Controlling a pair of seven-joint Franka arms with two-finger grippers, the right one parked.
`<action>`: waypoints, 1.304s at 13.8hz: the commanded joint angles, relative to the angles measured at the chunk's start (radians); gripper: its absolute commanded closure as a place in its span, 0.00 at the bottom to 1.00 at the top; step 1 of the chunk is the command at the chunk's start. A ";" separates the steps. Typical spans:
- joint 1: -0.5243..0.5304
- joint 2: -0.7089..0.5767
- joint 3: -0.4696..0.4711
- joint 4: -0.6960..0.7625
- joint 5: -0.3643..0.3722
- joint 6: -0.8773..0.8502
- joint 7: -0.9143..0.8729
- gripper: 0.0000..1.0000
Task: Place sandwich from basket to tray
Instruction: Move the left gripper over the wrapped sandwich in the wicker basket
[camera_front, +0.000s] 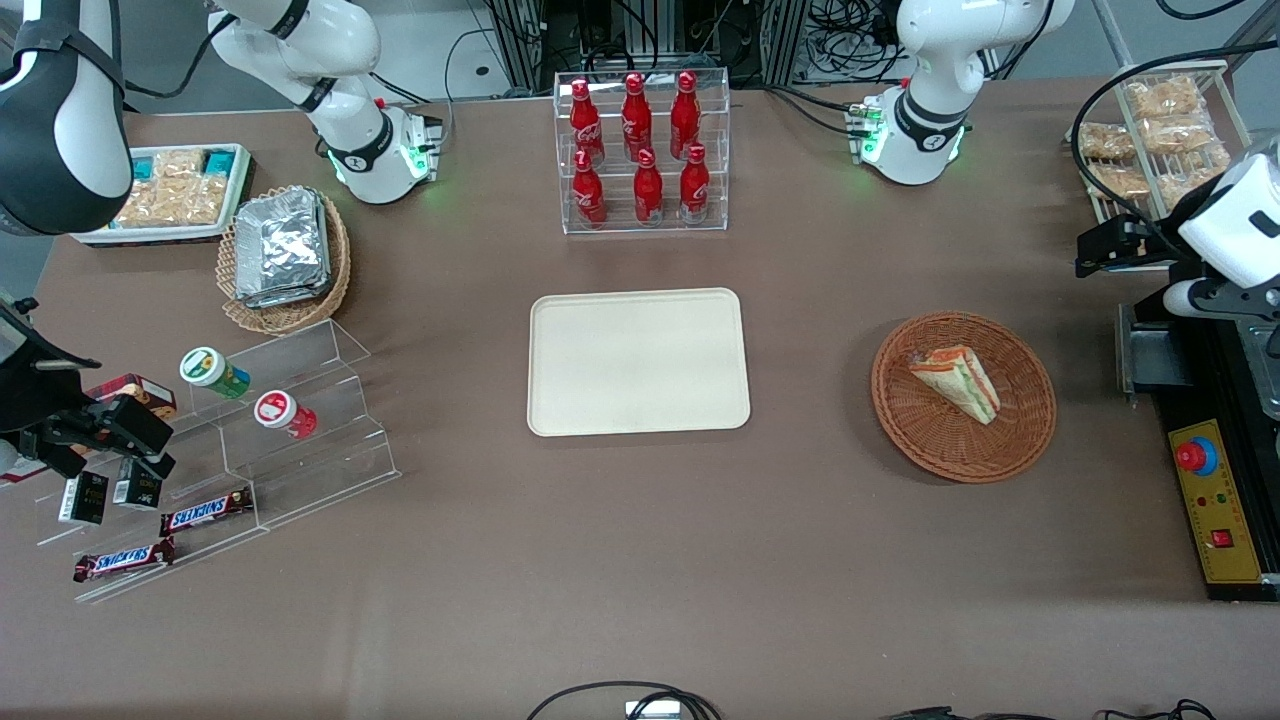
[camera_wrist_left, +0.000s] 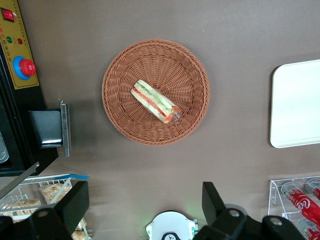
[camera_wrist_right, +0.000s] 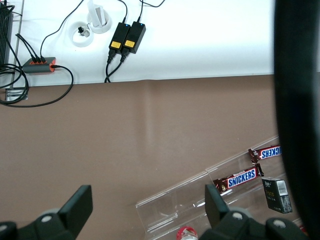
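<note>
- On the brown table (camera_front: 640, 560), the basket (camera_front: 1030, 440) stands toward the working arm's end, and the sandwich (camera_front: 957, 381) lies inside it, on its woven bottom.
- The sandwich rests on its side; from the wrist camera its green, red and orange layers show between the white bread.
- The tray (camera_front: 638, 361) lies flat near the middle of the table, well apart from the basket, with bare table between them.
- The gripper (camera_wrist_left: 142, 210) hangs high above the table, close to the basket but not over the sandwich; it touches nothing.
- Its jaws stand wide apart, and nothing is between the two dark fingers (camera_wrist_left: 74, 202).
- In the front view the gripper (camera_front: 1105, 247) shows near the table edge at the working arm's end, farther from the camera than the basket.
- A clear rack with red bottles (camera_front: 640, 150) stands farther from the front camera than the tray.
- A black control box (camera_front: 1222, 500) with a red button (camera_front: 1195, 456) sits beside the basket, at the table edge.
- A wire rack of snack packets (camera_front: 1160, 140) stands farther from the camera than this box.
- Toward the parked arm's end are a tan basket of foil packets (camera_front: 283, 250) and clear steps (camera_front: 270, 450) with Snickers bars (camera_front: 205, 513).
</note>
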 joint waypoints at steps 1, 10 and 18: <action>0.000 0.000 -0.005 0.003 -0.001 0.003 0.012 0.00; -0.007 -0.020 -0.004 -0.147 0.065 0.127 -0.006 0.00; -0.006 -0.132 -0.002 -0.604 0.065 0.535 -0.273 0.00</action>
